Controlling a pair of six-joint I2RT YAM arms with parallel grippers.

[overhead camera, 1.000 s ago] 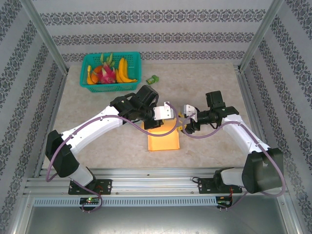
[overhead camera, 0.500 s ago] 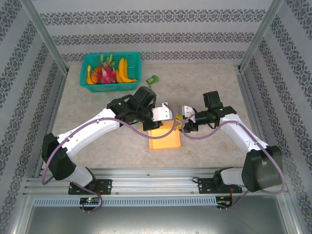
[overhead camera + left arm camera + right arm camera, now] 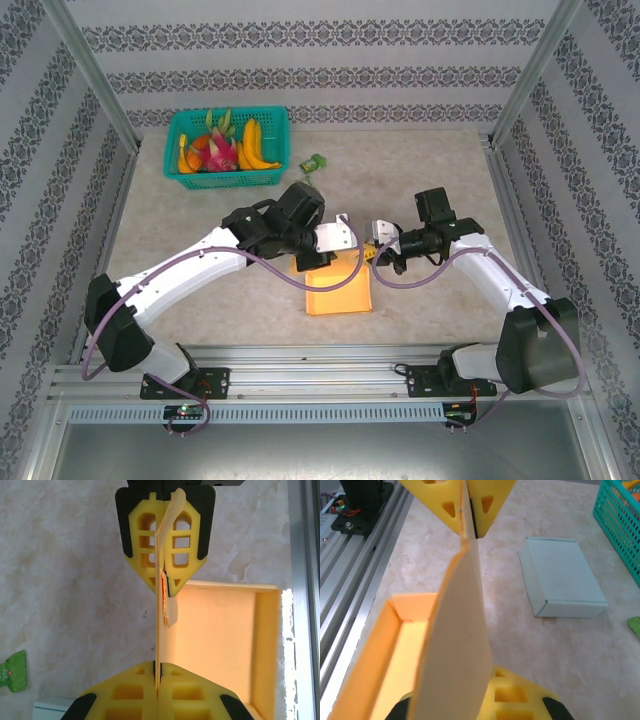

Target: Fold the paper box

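Right pincer [image 3: 162, 586] has closed onto paper box [image 3: 215, 630] flap; left pincer [image 3: 156, 669] unchanged.

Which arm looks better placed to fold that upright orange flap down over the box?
Probably right. Both the left gripper and right gripper are shut on the flap, but the left hangs over the middle of the box's far edge, while the right reaches in from the side, near the far right corner.

A: What surrounds the table?
B: On three sides, white wallpaper walls with grey ornamental bands [image 3: 300, 40], with slanted aluminium frame posts [image 3: 90, 75] at the corners.
A: And the surface itself?
B: It's a beige marble-patterned tabletop [image 3: 420, 170], evenly lit. Along its near edge run ribbed aluminium rails [image 3: 300, 375], with a dull grey metal sheet [image 3: 320, 450] below them.
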